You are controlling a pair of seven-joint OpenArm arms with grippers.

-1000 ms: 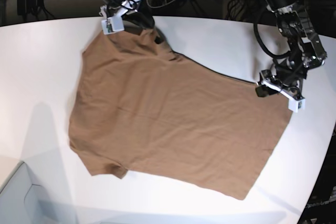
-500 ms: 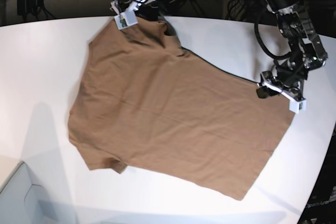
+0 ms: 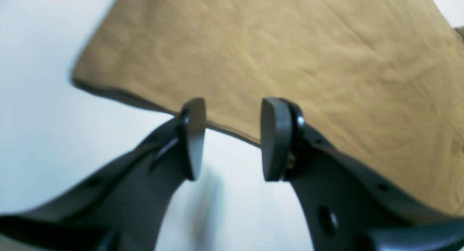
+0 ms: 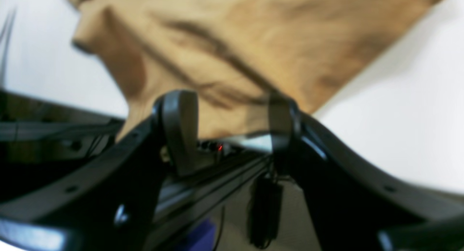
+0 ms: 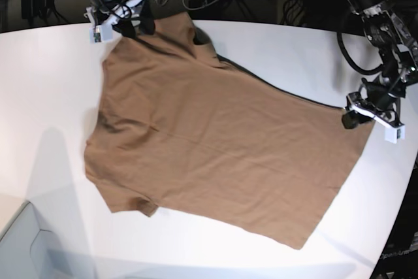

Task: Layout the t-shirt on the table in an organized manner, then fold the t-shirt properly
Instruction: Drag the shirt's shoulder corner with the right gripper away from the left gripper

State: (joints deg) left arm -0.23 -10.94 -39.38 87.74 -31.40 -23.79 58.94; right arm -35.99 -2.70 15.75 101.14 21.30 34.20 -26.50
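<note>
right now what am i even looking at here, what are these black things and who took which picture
You are looking at a two-armed robot working at a large white table. One picture comes from a camera above; the other two come from cameras mounted on each wrist, so the black prongs in them are the arm's own fingers.

A plain tan-brown short-sleeved t-shirt lies spread on the table. From above, the left tool is on the picture's right, at the shirt's bottom edge. The right tool is at the far edge, near a sleeve.

Both wrist views show the fingers apart with nothing between them, so neither holds the shirt.
</note>
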